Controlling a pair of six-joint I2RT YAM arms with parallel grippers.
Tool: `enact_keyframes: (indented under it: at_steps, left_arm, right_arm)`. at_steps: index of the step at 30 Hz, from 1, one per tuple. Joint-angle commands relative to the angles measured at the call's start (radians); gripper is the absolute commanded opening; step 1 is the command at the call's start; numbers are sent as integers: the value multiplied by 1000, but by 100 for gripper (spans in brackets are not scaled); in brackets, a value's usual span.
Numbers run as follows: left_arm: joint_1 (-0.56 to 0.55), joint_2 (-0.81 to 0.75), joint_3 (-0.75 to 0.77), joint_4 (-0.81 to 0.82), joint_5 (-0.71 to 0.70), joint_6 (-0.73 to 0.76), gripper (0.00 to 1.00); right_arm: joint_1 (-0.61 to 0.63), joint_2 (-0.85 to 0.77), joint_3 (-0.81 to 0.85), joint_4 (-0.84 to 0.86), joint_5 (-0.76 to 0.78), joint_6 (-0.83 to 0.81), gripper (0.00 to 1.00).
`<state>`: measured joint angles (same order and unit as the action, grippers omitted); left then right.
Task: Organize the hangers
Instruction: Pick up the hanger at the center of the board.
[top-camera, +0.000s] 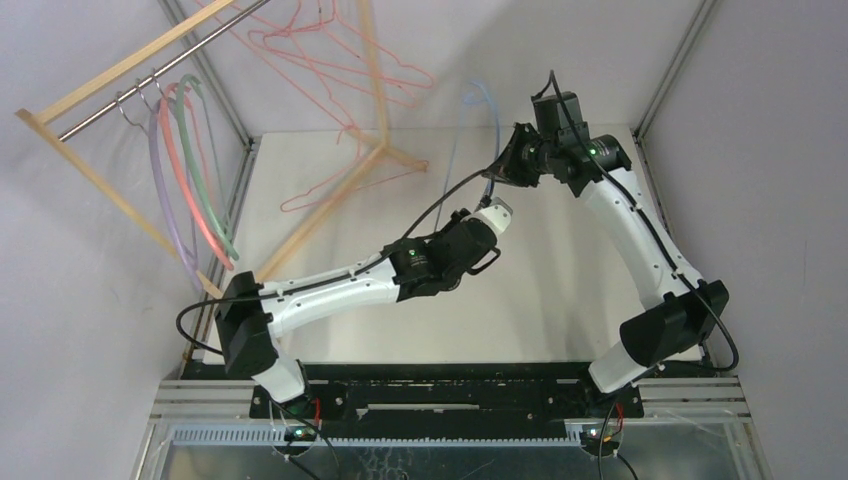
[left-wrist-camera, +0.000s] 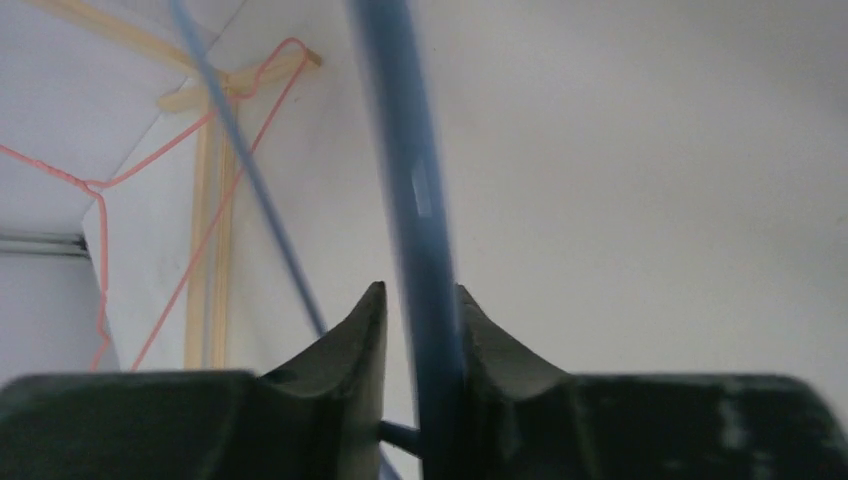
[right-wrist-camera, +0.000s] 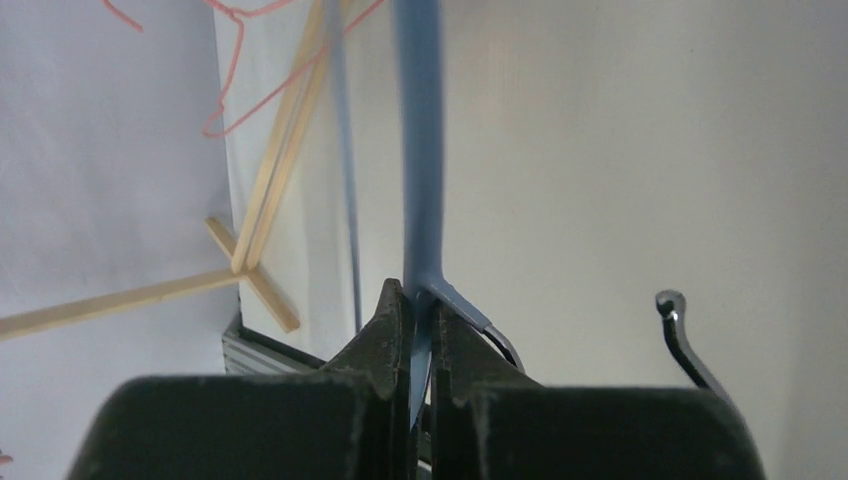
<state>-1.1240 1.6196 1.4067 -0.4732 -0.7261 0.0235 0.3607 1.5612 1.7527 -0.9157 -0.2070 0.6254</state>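
Wooden rack (top-camera: 130, 65) up left, curved hangers (top-camera: 205, 225) on its rod (top-camera: 150, 78); the blue hanger (top-camera: 496, 125) hangs mid-air, well right of that rack. Right gripper (right-wrist-camera: 418, 300) is clamped on its neck, left gripper (left-wrist-camera: 422, 300) pinches its arm. I'd keep it level and lead the hook toward the rod.

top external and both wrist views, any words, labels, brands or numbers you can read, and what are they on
None: no word, label, brand or number can be read in any view.
The blue hanger and the wooden rack show no print.
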Motion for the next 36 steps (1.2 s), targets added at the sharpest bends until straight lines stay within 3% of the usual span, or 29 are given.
enact_keyframes:
  at_steps: [1, 2, 10, 11, 13, 18, 20, 21, 25, 30, 36]
  left_arm:
    - [42, -19, -31, 3, -71, -19, 7]
    - [44, -21, -33, 14, -66, -14, 1]
    - [98, -44, -67, 35, 16, -27, 0]
    - [106, -47, -74, 38, 26, -31, 0]
    - [125, -53, -88, 41, 43, -37, 0]
    - [172, -69, -110, 40, 68, -50, 0]
    - [186, -81, -113, 38, 78, -56, 0]
    - [187, -91, -115, 33, 88, -57, 0]
    - [179, -156, -109, -9, 151, -80, 0]
    - [167, -235, -58, -163, 239, -155, 0]
    - [132, -332, -14, -334, 105, -346, 0]
  right_arm:
    - [0, -115, -8, -45, -114, 2, 0]
    - [-1, -118, -13, -46, -117, 3, 0]
    - [-20, -161, -89, -52, -178, 12, 0]
    - [-27, -172, -107, -47, -197, 13, 6]
    - [-40, -202, -139, -47, -228, 9, 32]
    - [-73, -316, -226, -72, -212, -13, 72]
    - [-99, -356, -263, -83, -209, -20, 83]
    - [-115, -375, -284, -90, -199, -25, 97]
    - [-174, -422, -330, -117, -90, -53, 100]
    - [-195, -362, -330, -89, -11, -107, 100]
    - [-219, -222, -258, -38, -18, -146, 99]
